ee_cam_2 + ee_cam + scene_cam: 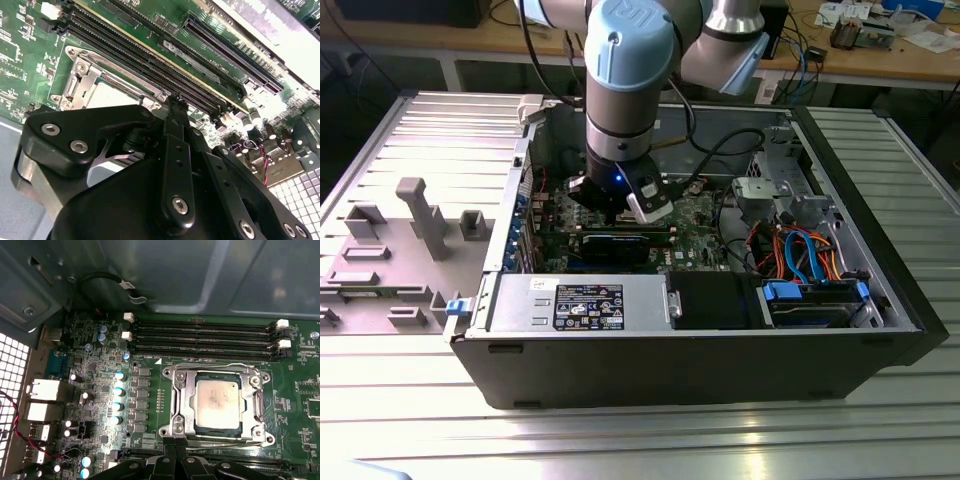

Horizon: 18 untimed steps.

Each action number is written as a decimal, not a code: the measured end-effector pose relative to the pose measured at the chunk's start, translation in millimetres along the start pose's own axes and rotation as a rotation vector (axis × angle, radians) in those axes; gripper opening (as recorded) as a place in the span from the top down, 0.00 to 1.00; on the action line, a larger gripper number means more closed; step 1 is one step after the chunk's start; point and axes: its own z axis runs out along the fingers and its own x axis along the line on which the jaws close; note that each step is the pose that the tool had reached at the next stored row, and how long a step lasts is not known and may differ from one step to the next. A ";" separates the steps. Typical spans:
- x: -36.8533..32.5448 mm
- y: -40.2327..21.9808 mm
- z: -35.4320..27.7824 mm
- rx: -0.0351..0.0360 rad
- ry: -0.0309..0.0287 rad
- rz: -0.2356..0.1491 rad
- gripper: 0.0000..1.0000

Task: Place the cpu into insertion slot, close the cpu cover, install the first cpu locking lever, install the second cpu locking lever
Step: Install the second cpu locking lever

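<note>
The cpu (216, 402), a dull silver square, lies in the insertion slot (171, 374) on the green motherboard. The cpu cover (183, 401) lies flat around it as a silvery frame. One thin locking lever (230, 442) runs along the socket edge nearest my gripper, and another (260, 407) lies along the opposite side. My gripper (175, 444) has its two black fingertips pressed together, shut, right at the socket edge by the first lever's end. In the second wrist view the gripper (175, 107) stands just beside the cpu (112, 95). In the exterior view the gripper (620, 205) reaches down inside the open computer case.
Long black memory slots (200, 337) run beside the socket on its far side. A black graphics card (620, 245), the power supply (580, 303) and a bundle of orange and blue cables (800, 250) crowd the case. A grey fixture plate (410, 230) lies on the exterior view's left.
</note>
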 end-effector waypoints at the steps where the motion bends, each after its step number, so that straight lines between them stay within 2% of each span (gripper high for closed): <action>1: 0.0 0.0 0.0 -0.0012 -0.0001 0.000 0.89; 18: -0.1 0.0 0.1 -0.0130 -0.0008 -0.001 0.89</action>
